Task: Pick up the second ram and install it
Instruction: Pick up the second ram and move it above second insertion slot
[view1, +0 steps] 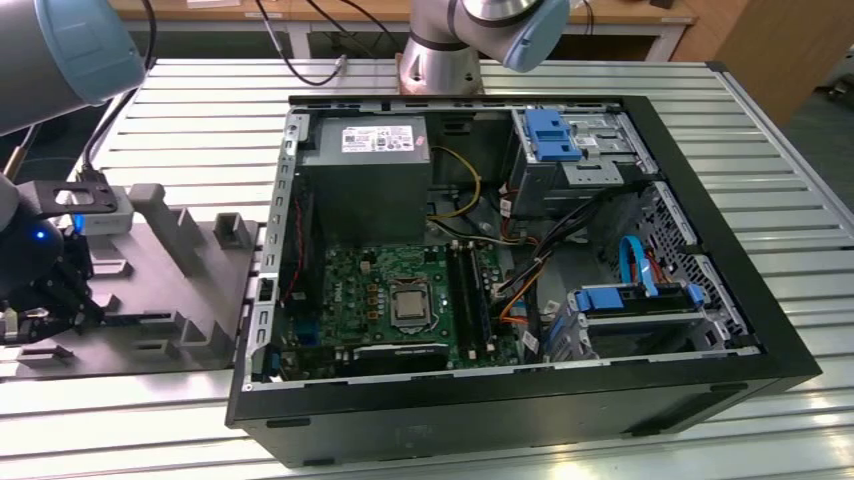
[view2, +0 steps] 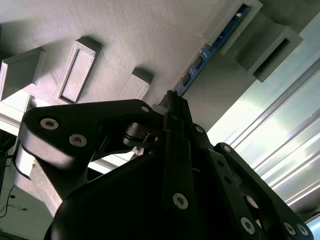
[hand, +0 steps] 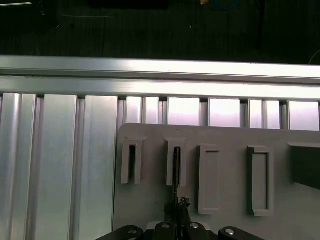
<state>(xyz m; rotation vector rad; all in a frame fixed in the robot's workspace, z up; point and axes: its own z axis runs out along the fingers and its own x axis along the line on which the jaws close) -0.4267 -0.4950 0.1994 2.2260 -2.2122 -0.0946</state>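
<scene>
Slatted alu table (view1: 174, 110), grey fixture (view1: 180, 265) at the exterior view's left. Ram (view2: 207, 50) stands on edge in a fixture slot in the second wrist view. Gripper (view2: 172, 97) fingers are pressed together, pinching one end of it. In the exterior view the gripper is at far left, w/ open PC case (view1: 534, 410) mid-frame, apart.

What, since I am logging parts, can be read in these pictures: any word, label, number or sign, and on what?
No text can be read.
White label on the power supply: it carries print, too small to read.
Second ram, standing in the grey fixture: chips show on it, no legible marking.
</scene>
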